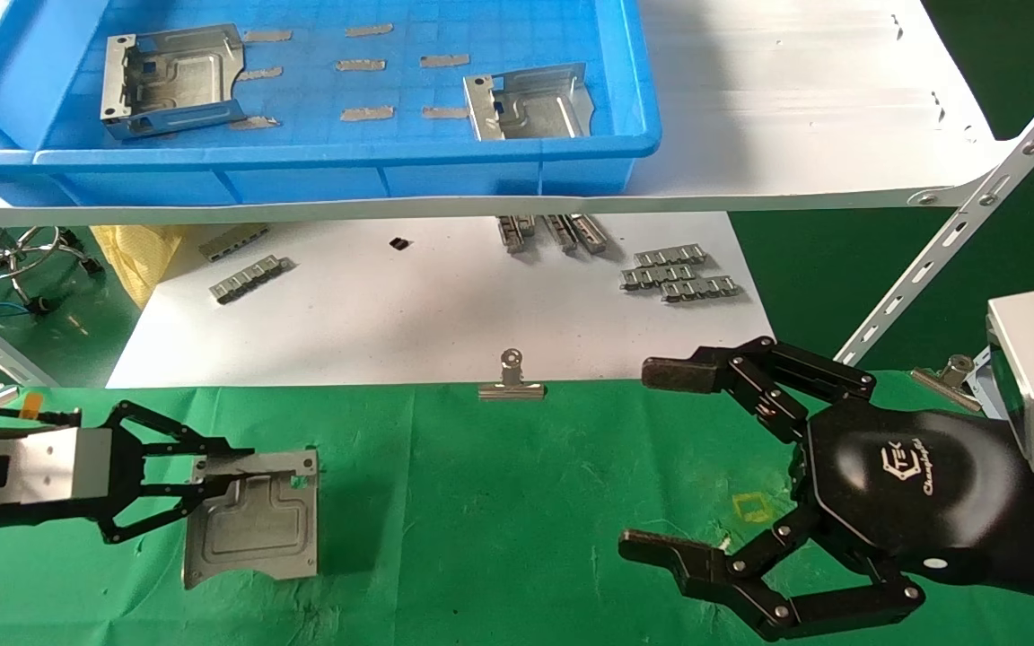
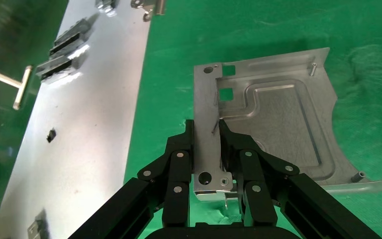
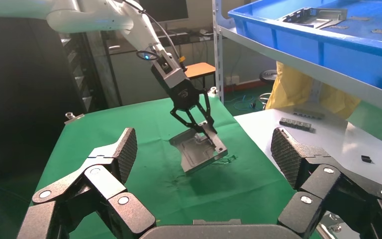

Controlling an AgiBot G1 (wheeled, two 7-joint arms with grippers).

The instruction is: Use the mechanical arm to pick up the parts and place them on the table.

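My left gripper [image 1: 216,475] is shut on the upturned flange of one silver-grey part [image 1: 257,525] at the left of the green table [image 1: 481,502]. The left wrist view has both black fingers [image 2: 179,159] pinching that flange of the part [image 2: 278,119]. From the right wrist view the part [image 3: 196,152] hangs tilted just above the cloth, with a shadow under it. Two more parts [image 1: 171,81] [image 1: 530,103] lie in the blue bin [image 1: 346,166] on the upper shelf. My right gripper [image 1: 656,459], with a logo on its palm, is open over the table's right side, holding nothing.
A silver binder clip [image 1: 511,381] sits on the table's far edge. Small ribbed metal strips [image 1: 679,274] lie on the white lower shelf board [image 1: 436,314]. A slanted perforated shelf brace [image 1: 957,233] stands at the right. A yellow square outline [image 1: 755,507] marks the cloth near my right gripper.
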